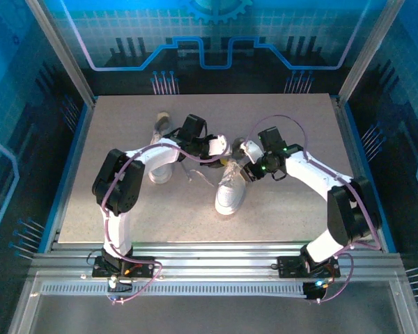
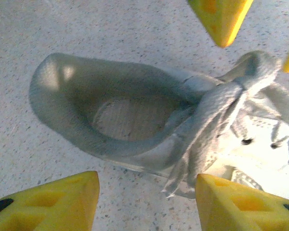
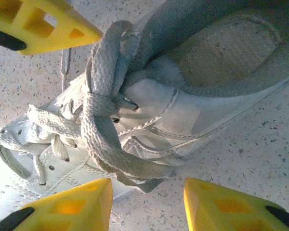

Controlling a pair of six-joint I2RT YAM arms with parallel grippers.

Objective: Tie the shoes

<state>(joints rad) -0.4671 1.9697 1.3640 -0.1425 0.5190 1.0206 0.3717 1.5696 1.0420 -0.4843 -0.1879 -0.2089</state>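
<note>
Top external: one white shoe (image 1: 230,196) sits mid-table (image 1: 292,209), toe toward the arm bases. The other shoe (image 1: 159,172) is to its left, partly under my left arm. The left gripper (image 1: 226,148) and right gripper (image 1: 249,167) crowd over the middle shoe's back half.

Left wrist: my yellow fingers (image 2: 48,202) are spread apart above the shoe's opening, with a loose lace end (image 2: 183,173) between them, nothing pinched.

Right wrist: these fingers (image 3: 62,207) are apart too, with the knotted laces (image 3: 98,125) just above them.

Both arms angled inward; left gripper (image 2: 147,204), right gripper (image 3: 147,207) spread.
</note>
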